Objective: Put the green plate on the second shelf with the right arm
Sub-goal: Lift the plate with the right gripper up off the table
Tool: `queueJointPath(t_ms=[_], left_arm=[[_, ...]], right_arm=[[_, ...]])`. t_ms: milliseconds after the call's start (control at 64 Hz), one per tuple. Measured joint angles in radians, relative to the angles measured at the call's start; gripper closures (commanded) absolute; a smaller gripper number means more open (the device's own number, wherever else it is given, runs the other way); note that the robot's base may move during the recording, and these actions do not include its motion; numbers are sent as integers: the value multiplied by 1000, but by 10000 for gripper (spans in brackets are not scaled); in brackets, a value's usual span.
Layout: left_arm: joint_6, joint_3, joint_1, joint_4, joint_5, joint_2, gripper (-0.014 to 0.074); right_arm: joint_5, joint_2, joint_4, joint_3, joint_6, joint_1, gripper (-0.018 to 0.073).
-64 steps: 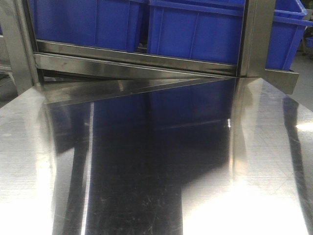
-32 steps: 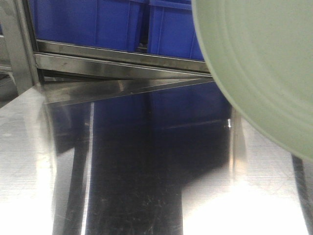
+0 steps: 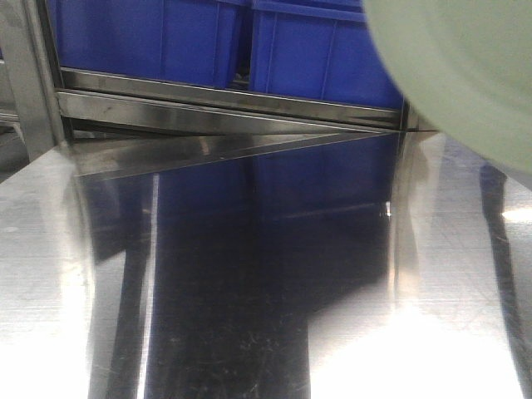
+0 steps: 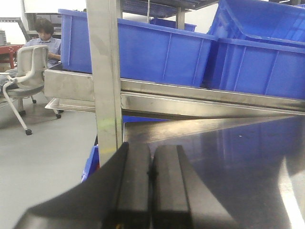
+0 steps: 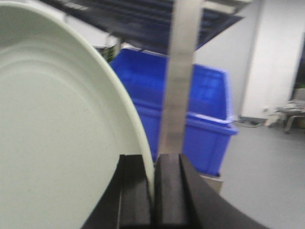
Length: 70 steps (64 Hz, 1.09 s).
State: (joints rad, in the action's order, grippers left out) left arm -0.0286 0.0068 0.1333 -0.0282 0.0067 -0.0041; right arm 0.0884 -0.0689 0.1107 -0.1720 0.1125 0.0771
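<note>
a broad, shiny steel surface (image 3: pixel 249 291) fills most of the front view, reflecting the rack behind it. past its far edge, on a steel ledge, stand blue crates (image 3: pixel 150 37) side by side, also seen from the left wrist (image 4: pixel 143 47) and the right wrist (image 5: pixel 200 109). the green plate (image 3: pixel 465 75) takes up the upper right corner of the front view, blurred, held in the air above the steel surface and covering part of the right-hand crate. in the right wrist view the plate (image 5: pixel 52 143) stands on edge and fills the left half, with an upright post (image 5: pixel 178 81) of the rack just beyond it. the right gripper (image 5: pixel 153 164) pinches the plate's rim between its two black fingers (image 5: pixel 169 191). the left gripper (image 4: pixel 151 157) has its black fingers (image 4: pixel 133 181) pressed together with nothing between them, low over the steel surface beside another upright post (image 4: pixel 107 71). far off to the left a person (image 4: pixel 45 33) sits on a pale chair (image 4: pixel 26 71).
</note>
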Motion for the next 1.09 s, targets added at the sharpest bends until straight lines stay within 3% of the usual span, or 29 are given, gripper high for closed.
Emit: queueJointPath(t_ms=[109,234,1094], left_arm=[[0,0,0,0,0,0,466],[0,0,0,0,0,0,466],[0,0,0,0,0,0,466]], right_arm=[[91,9,-41,38,9,-49,506],[143,23,-52,54,10,-51,506],[158,38,-55,59,17,-51,506]])
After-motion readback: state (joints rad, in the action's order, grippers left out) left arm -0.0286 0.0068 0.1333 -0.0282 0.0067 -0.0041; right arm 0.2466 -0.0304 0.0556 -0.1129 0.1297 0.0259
